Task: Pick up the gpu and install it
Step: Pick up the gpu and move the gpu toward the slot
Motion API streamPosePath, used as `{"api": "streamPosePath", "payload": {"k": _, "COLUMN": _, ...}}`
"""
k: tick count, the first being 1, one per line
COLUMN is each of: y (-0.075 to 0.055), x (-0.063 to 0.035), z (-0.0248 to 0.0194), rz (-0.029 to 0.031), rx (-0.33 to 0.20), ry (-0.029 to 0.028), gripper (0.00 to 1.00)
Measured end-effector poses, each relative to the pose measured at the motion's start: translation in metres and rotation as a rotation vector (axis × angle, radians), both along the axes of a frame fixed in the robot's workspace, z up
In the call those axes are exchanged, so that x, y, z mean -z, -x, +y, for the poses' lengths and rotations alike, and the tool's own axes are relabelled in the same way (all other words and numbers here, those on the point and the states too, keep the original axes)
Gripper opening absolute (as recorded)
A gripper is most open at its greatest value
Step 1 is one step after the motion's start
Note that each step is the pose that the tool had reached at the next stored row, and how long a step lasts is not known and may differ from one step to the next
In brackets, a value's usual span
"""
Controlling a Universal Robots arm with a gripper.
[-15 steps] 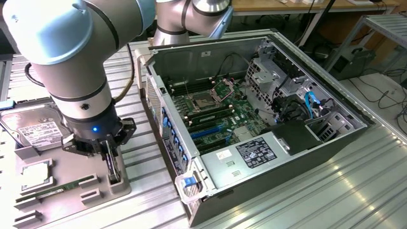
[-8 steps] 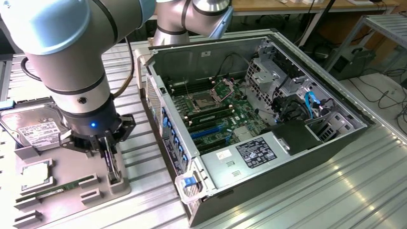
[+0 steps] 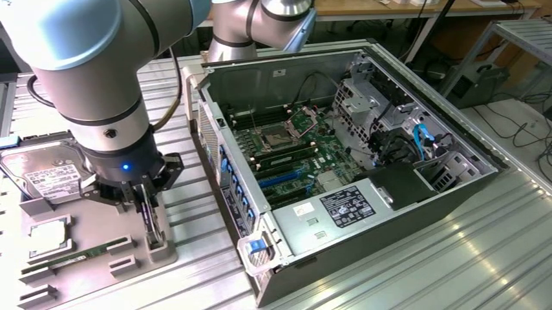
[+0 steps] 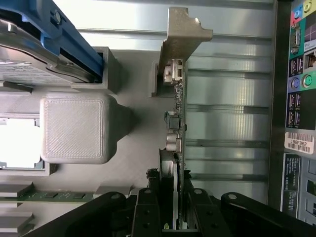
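The gpu (image 3: 154,226) (edge-on in its gray holder (image 3: 161,252)) stands clamped between the two fingers of the gripper (image 4: 172,210).

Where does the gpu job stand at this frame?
Nothing finished yet. In hand: the end effector sits around the gpu, which stands edge-on in its grey holder. Left: lifting it and seating it in the open computer case, whose blue slots are bare.

Bright, even overhead light. Glare streaks the ribbed metal table (image 3: 457,258), while the computer case (image 3: 258,81) interior lies in shadow. In the wrist view, soft shadows fall on the grey tray (image 4: 140,153) beside the gpu (image 4: 173,118).
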State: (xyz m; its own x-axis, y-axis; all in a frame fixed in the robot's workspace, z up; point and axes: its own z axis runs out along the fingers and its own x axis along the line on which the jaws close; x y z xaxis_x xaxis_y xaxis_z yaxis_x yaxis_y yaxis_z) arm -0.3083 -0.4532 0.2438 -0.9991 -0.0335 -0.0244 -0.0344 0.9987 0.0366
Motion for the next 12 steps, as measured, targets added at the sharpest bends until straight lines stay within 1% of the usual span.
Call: {"api": "streamPosePath", "payload": {"k": 12, "y": 0.0000, "x": -0.0048, "z": 0.0000, "rz": 0.0000, "rx": 0.000, "ry": 0.0000, "gripper": 0.27}}
